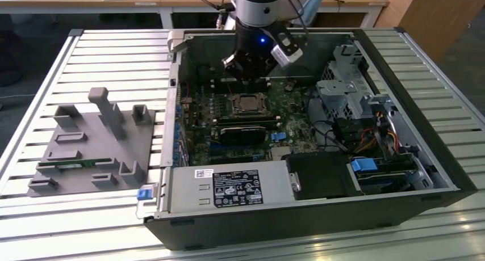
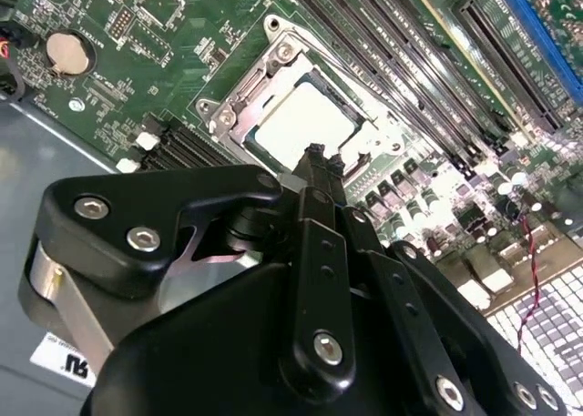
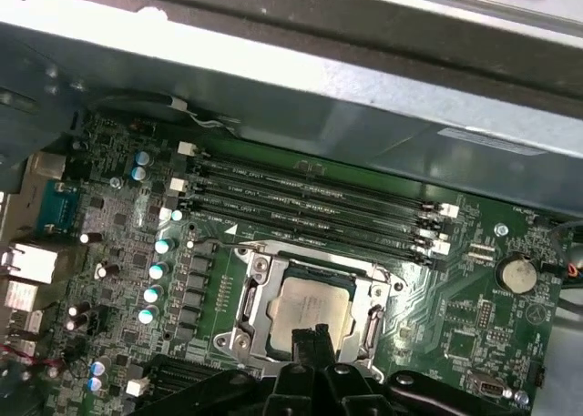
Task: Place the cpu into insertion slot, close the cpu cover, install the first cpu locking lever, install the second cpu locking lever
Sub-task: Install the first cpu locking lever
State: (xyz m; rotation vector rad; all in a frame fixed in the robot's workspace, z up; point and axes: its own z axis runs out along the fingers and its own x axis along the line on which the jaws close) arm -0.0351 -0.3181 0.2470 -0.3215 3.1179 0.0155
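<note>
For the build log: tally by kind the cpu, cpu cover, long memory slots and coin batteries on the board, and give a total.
cpu: 1
cpu cover: 1
memory slots: 8
coin battery: 1
Total: 11
</note>
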